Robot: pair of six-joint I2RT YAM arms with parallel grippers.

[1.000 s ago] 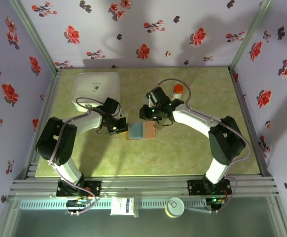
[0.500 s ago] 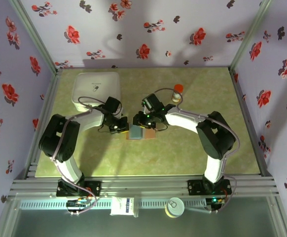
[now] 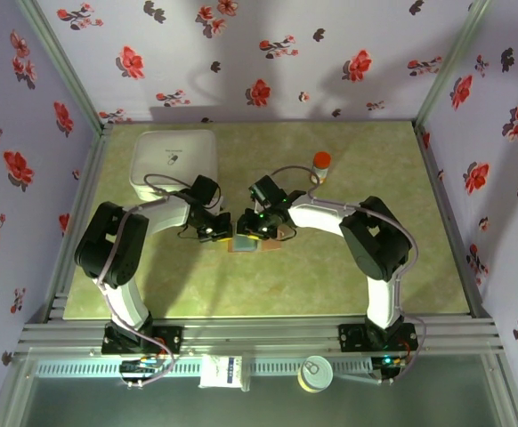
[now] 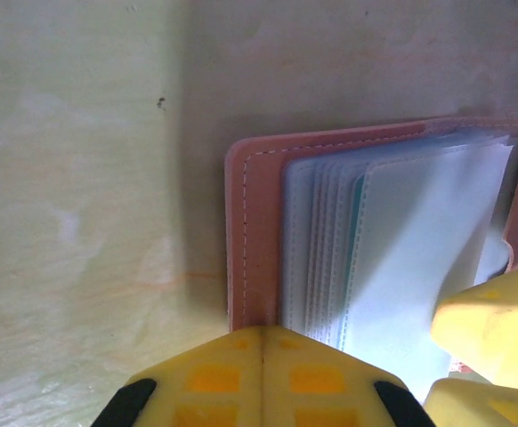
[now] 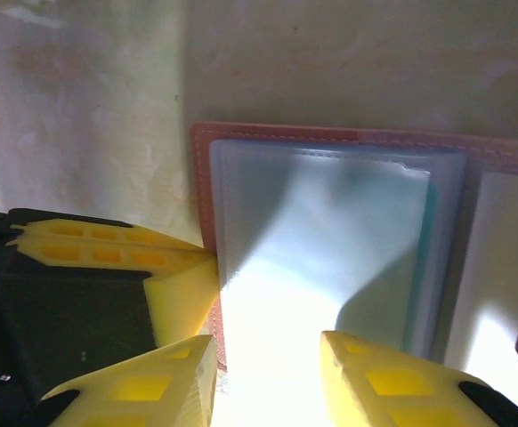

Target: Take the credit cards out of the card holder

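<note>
The card holder lies open on the table between both arms, tan outside with pale blue-grey sleeves inside. A teal edge of one of the credit cards peeks from the sleeves, seen too in the right wrist view. My left gripper is shut, its joined tips resting on the holder's tan left border. My right gripper is open, its fingers spread just above the left stack of sleeves. Its yellow fingers show in the left wrist view, and the left gripper's fingers in the right wrist view.
A big white square container stands at the back left, just behind the left arm. An orange-capped little bottle stands behind the right arm. Flowered walls close in the green table on three sides.
My right gripper has come down from behind the holder to over its left half and has opened a little. The left gripper has stayed shut at the left border.
</note>
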